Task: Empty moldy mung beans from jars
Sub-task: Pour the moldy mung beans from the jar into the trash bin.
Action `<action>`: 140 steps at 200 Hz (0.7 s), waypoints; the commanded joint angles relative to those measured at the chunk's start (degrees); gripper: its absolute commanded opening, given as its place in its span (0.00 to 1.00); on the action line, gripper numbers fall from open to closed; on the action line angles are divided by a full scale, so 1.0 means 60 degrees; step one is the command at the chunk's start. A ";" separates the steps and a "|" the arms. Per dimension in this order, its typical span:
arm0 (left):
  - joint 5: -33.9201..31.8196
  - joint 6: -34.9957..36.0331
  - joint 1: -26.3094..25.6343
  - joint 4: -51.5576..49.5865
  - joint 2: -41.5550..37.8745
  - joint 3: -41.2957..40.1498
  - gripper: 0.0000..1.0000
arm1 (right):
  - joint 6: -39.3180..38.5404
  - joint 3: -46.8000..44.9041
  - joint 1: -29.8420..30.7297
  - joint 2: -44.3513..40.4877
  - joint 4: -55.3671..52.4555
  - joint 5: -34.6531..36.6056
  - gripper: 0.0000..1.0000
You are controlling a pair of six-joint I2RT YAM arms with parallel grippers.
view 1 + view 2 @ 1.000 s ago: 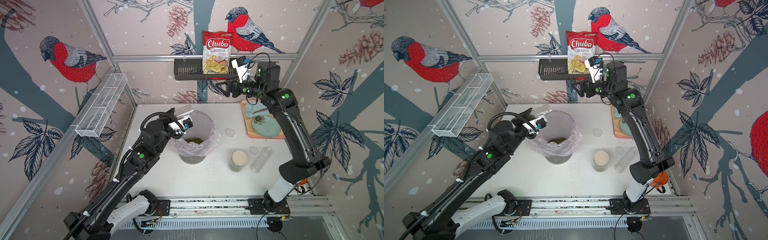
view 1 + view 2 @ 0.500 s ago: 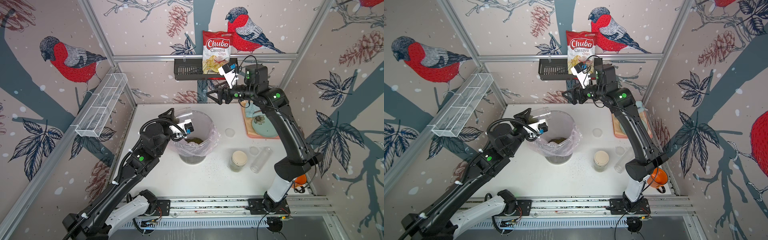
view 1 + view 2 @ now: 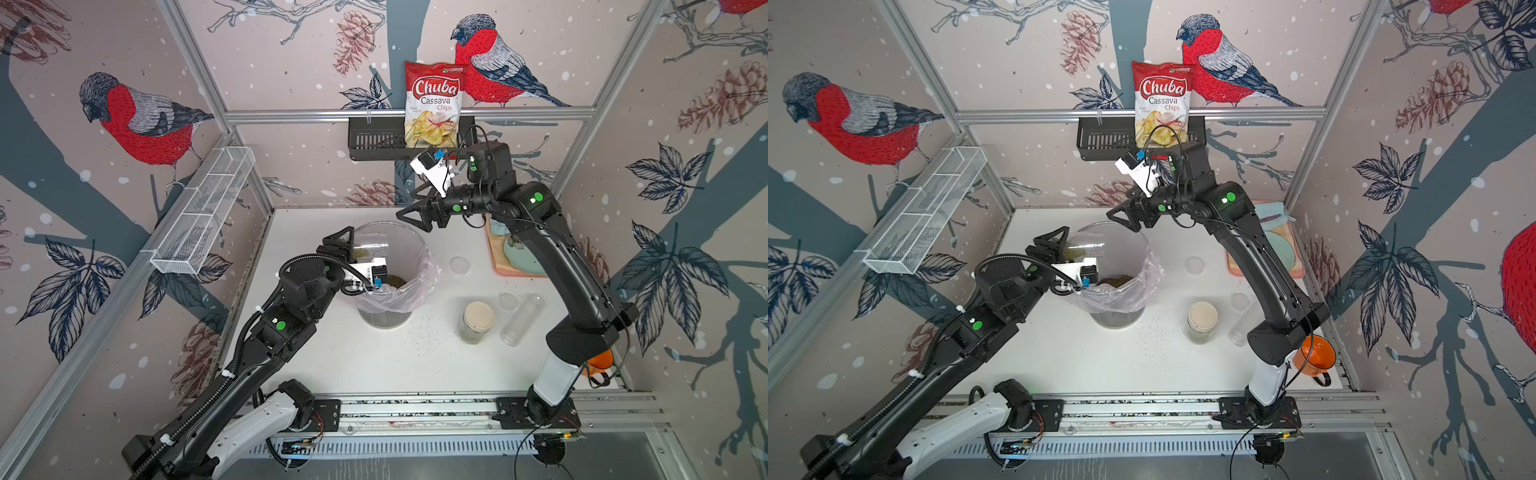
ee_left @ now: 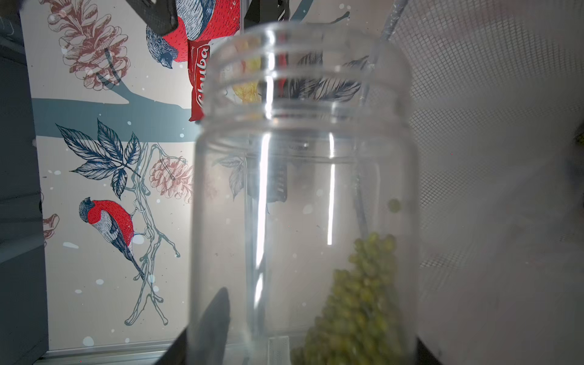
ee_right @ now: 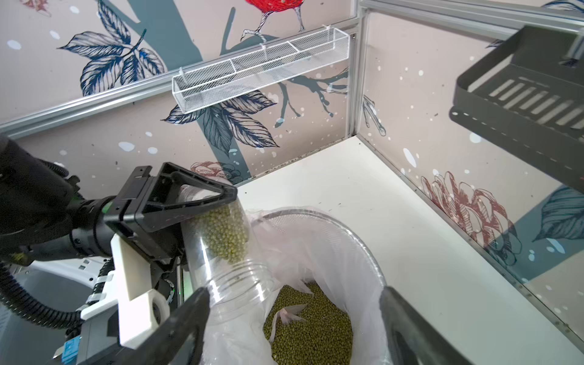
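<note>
Jar (image 5: 221,249), clear (threaded neck), round olive mung beans (image 5: 313,328), filmy liner (image 5: 316,240)

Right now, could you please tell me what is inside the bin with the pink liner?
A heap of mung beans lies at the bottom of the lined bin, partly hidden by liner folds. The bin's floor beneath them is covered and cannot be seen.

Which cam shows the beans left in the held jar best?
Right wrist: the mung beans sit sharp inside the tilted jar, mouth over the bin. Left wrist shows them close but blurred; both top views, only a green patch.
</note>
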 commanded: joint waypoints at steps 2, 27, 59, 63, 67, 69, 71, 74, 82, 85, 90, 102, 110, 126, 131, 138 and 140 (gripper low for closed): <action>0.0291 0.0561 -0.0007 0.0301 0.0010 0.0064 0.00 | -0.0421 -0.0035 0.0171 -0.0025 -0.0141 0.0085 0.84; 0.0310 0.1086 -0.0007 0.0276 -0.0043 -0.0114 0.00 | -0.0608 -0.0137 0.0382 -0.0003 -0.0289 0.0297 0.84; 0.0142 0.1421 -0.0009 0.0321 -0.0038 -0.0216 0.00 | -0.0621 -0.0248 0.0522 0.0010 -0.0270 0.0441 0.84; 0.0089 0.1468 -0.0007 0.0300 -0.0021 -0.0216 0.00 | -0.0647 -0.0252 0.0542 0.0022 -0.0295 0.0444 0.84; 0.0027 0.1544 -0.0007 0.0293 -0.0021 -0.0230 0.00 | -0.0667 -0.0265 0.0565 0.0026 -0.0314 0.0445 0.84; 0.0013 0.1575 -0.0015 0.0292 -0.0010 -0.0241 0.00 | -0.0680 -0.0263 0.0573 0.0026 -0.0325 0.0442 0.84; 0.0003 0.1612 -0.0009 0.0300 -0.0007 -0.0252 0.00 | -0.0694 -0.0274 0.0589 0.0033 -0.0320 0.0445 0.84; -0.0022 0.1670 -0.0007 0.0300 -0.0006 -0.0263 0.00 | -0.0718 -0.0284 0.0603 0.0040 -0.0318 0.0464 0.84; -0.0091 0.1828 -0.0007 0.0346 0.0001 -0.0318 0.00 | -0.0753 -0.0300 0.0668 0.0062 -0.0347 0.0471 0.84; -0.0134 0.1889 -0.0015 0.0350 0.0002 -0.0339 0.00 | -0.0777 -0.0302 0.0682 0.0069 -0.0362 0.0493 0.84; -0.0188 0.1973 -0.0023 0.0351 0.0008 -0.0355 0.00 | -0.0780 -0.0314 0.0703 0.0091 -0.0373 0.0525 0.84; -0.0359 0.2186 -0.0050 0.0347 0.0070 -0.0360 0.00 | -0.0790 -0.0390 0.0727 0.0128 -0.0377 0.0640 0.84; -0.0491 0.2319 -0.0066 0.0351 0.0103 -0.0360 0.00 | -0.0813 -0.0456 0.0743 0.0143 -0.0377 0.0720 0.84; -0.0696 0.2548 -0.0082 0.0365 0.0168 -0.0377 0.00 | -0.0843 -0.0552 0.0791 0.0178 -0.0374 0.0817 0.84; -0.0728 0.2591 -0.0080 0.0374 0.0180 -0.0363 0.00 | -0.0843 -0.0577 0.0794 0.0186 -0.0377 0.0840 0.84; -0.0752 0.2640 -0.0080 0.0359 0.0197 -0.0362 0.00 | -0.0859 -0.0585 0.0824 0.0214 -0.0390 0.0864 0.84; -0.0767 0.2662 -0.0080 0.0364 0.0198 -0.0362 0.00 | -0.0860 -0.0585 0.0835 0.0223 -0.0391 0.0858 0.84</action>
